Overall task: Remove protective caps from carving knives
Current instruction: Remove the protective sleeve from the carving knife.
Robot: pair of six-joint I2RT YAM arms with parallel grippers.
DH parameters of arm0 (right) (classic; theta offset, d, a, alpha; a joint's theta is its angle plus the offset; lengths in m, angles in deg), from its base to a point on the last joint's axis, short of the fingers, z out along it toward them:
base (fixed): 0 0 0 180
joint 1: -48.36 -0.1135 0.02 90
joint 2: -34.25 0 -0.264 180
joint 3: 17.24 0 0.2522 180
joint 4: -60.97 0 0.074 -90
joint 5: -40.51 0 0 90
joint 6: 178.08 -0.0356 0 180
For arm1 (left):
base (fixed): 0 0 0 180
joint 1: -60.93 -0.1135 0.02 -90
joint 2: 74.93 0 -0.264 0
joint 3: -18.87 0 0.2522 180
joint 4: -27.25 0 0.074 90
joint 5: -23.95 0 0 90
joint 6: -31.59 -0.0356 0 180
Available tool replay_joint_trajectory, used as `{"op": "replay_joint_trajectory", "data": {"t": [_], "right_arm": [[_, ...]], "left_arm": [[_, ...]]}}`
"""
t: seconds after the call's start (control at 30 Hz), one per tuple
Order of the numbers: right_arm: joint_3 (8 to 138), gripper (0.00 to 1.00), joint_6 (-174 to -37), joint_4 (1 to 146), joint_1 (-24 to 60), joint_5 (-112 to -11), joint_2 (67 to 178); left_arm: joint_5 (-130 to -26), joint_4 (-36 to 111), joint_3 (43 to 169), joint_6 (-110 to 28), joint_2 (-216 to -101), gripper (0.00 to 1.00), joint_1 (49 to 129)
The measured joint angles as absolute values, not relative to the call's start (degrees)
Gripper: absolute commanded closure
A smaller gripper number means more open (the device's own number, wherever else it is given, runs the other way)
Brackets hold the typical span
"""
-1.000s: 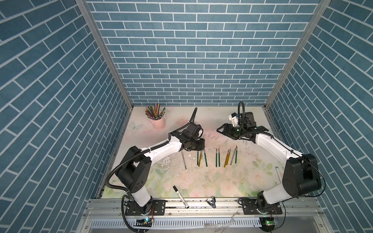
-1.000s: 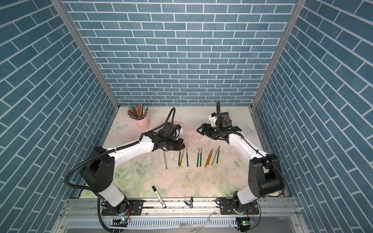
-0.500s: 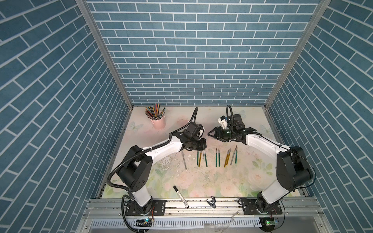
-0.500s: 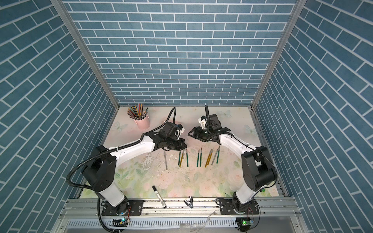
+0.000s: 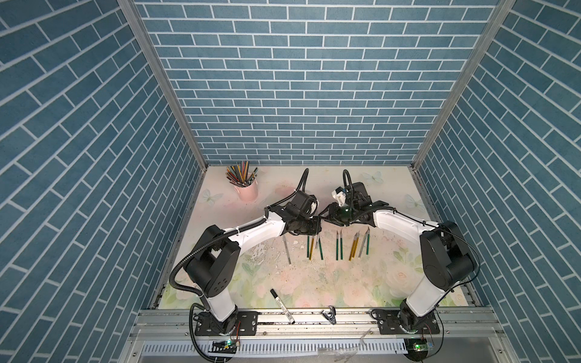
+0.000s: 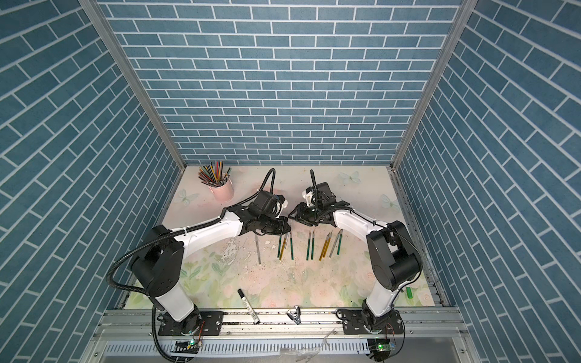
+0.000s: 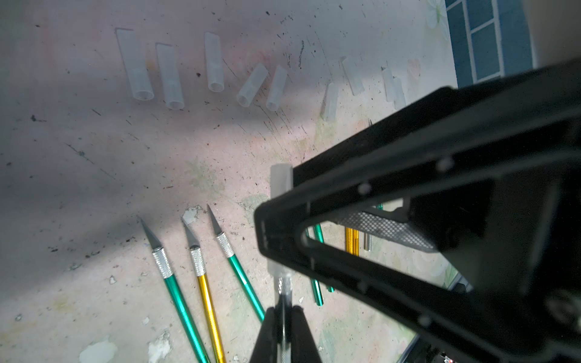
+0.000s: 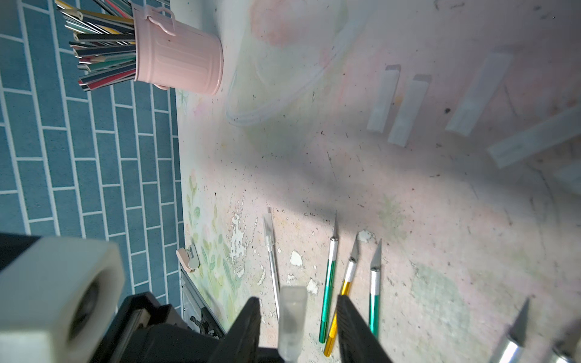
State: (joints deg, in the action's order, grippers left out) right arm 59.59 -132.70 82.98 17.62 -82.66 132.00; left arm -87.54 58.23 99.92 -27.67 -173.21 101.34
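Note:
My left gripper (image 7: 284, 309) is shut on a silver-handled carving knife (image 7: 284, 287) and holds it above the table. Its blade end wears a translucent protective cap (image 8: 292, 317). The cap stands between the fingers of my right gripper (image 8: 297, 301), which is open, with a gap on each side. In both top views the two grippers meet tip to tip (image 5: 319, 220) (image 6: 290, 222) over the row of knives (image 5: 339, 248). Bare-bladed green and gold knives (image 7: 206, 283) lie below. One silver knife on the table (image 8: 273, 270) is still capped. Several removed caps (image 7: 169, 77) lie in a row further back.
A pink cup of coloured pencils (image 5: 247, 190) stands at the back left. A black-capped marker pen (image 5: 282, 305) and a metal clip (image 5: 328, 316) lie at the front edge. Flaked patches (image 5: 261, 251) mark the mat left of the knives.
The right arm has swung left to the left gripper and its jaws have narrowed around the cap. The left gripper has held the knife almost still.

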Motion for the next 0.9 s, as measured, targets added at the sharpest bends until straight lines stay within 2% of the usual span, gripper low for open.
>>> {"op": "replay_joint_trajectory", "data": {"t": [0.2,0.37,0.53,0.77,0.9], "right_arm": [[59.6,0.7,-133.8,82.5,17.5,-82.7,132.9],[59.6,0.8,-134.8,81.4,17.4,-83.0,133.4],[59.8,0.89,-135.7,81.0,17.2,-83.3,133.5],[61.0,0.94,-135.8,81.0,17.4,-83.8,134.7],[62.2,0.95,-135.9,80.7,18.1,-84.2,134.8]], "left_arm": [[-87.0,58.2,99.9,-27.8,-173.2,0.95,101.3],[-86.7,58.3,99.9,-27.9,-173.2,0.95,101.3],[-86.6,58.3,99.9,-28.1,-173.5,0.9,101.4],[-86.5,58.3,99.9,-28.2,-174.2,0.81,101.4],[-86.5,58.2,99.6,-28.3,-174.2,0.81,101.4]]}}
